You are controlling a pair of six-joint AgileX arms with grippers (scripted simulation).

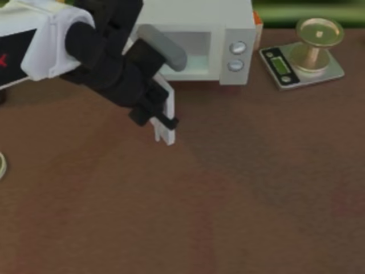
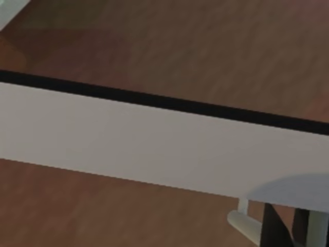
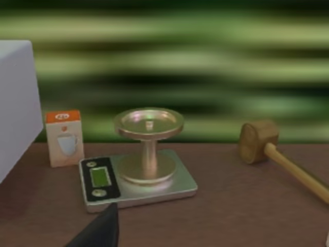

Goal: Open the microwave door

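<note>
Top view: left end effector (image 1: 161, 121) at swung-open microwave door (image 1: 169, 111).

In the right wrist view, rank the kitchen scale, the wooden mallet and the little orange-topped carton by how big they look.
Largest to smallest:
1. kitchen scale
2. wooden mallet, partly cut off by the frame edge
3. orange-topped carton

We see white microwave (image 1: 197, 34), silver knobs (image 1: 237, 48), pale interior; white microwave door (image 1: 166, 117). Brown table (image 1: 256, 188). Grey scale (image 3: 138, 188), green display, brass-gold pan. Orange-white carton (image 3: 64, 138). Tan wooden mallet (image 3: 267, 146).
</note>
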